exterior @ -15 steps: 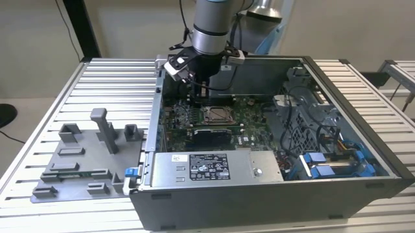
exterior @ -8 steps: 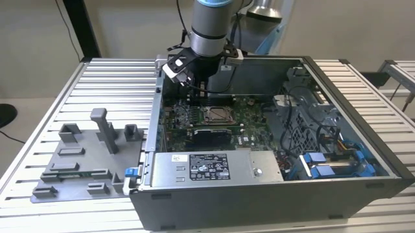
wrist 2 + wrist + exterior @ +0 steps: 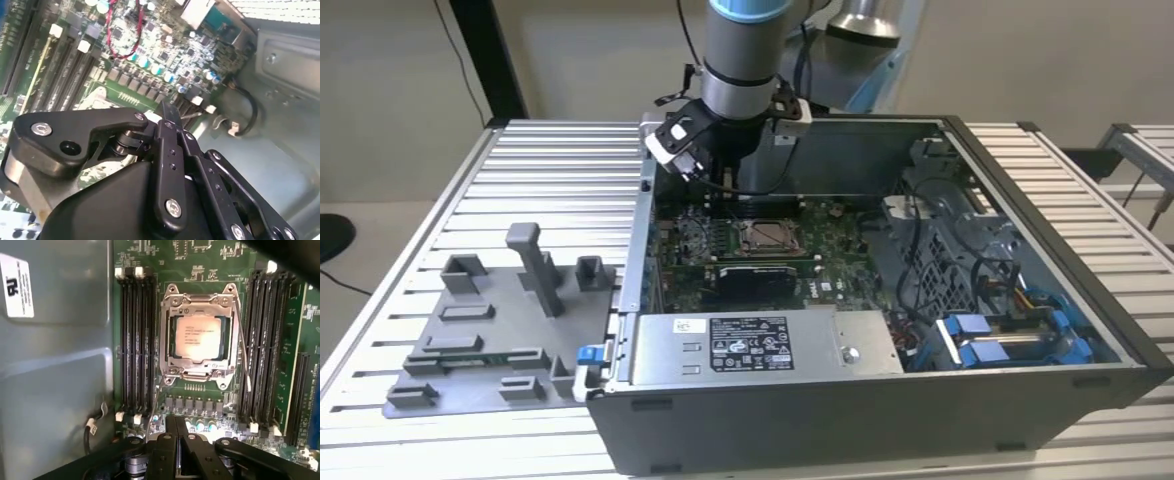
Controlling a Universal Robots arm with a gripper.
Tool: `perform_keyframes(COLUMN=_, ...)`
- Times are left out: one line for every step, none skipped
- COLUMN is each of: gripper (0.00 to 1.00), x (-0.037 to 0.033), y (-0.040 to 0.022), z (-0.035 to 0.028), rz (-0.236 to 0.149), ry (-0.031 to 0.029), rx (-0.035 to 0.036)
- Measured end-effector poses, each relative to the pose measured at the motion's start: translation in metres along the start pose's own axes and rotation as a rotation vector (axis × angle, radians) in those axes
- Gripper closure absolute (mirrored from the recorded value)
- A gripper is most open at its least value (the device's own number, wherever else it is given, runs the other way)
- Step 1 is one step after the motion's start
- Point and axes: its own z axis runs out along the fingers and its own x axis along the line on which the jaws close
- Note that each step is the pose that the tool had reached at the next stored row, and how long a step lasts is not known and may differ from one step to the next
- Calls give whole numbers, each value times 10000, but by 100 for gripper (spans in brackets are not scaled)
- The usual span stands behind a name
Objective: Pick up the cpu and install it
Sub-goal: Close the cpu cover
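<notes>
The cpu (image 3: 199, 337) is a pale silvery square lying flat in the motherboard socket, framed by the socket's metal bracket (image 3: 172, 305). In the exterior view the cpu (image 3: 766, 236) sits mid-board inside the open computer case (image 3: 1067, 300). My gripper (image 3: 719, 176) hangs over the back part of the board, beyond the socket and apart from the cpu. Its black fingers (image 3: 170, 440) are shut together with nothing between them, and their tip (image 3: 170, 111) points down at the board.
Memory slots (image 3: 134, 340) run along both sides of the socket. A grey power supply (image 3: 761, 345) fills the case front, and blue drive brackets (image 3: 1001, 335) sit on the exterior view's right. Grey fixture blocks (image 3: 507, 330) stand on the slatted table on that view's left.
</notes>
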Motion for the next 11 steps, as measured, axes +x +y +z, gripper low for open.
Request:
perform_keyframes(gripper=100, x=0, y=-14, z=2, rz=0, ry=1, rx=0)
perform_keyframes(gripper=100, x=0, y=-27, z=6, rz=1, ry=1, rx=-1)
perform_keyframes(gripper=100, x=-1, y=-36, z=10, rz=2, ry=0, rx=0)
perform_keyframes(gripper=100, x=1, y=-39, z=14, rz=1, ry=5, rx=0)
perform_keyframes(gripper=100, x=0, y=-41, z=13, rz=0, ry=16, rx=3)
perform_keyframes(gripper=100, x=1, y=-43, z=14, rz=-3, ry=28, rx=0)
perform_keyframes(gripper=100, x=1, y=-50, z=16, rz=-2, ry=32, rx=-1)
perform_keyframes(gripper=100, x=1, y=-57, z=17, rz=-2, ry=32, rx=-1)
perform_keyframes(gripper=100, x=1, y=-62, z=18, rz=3, ry=34, rx=10)
perform_keyframes(gripper=100, x=-2, y=-63, z=18, rz=17, ry=33, rx=30)
perform_keyframes(gripper=100, x=-5, y=-63, z=18, rz=39, ry=36, rx=42)
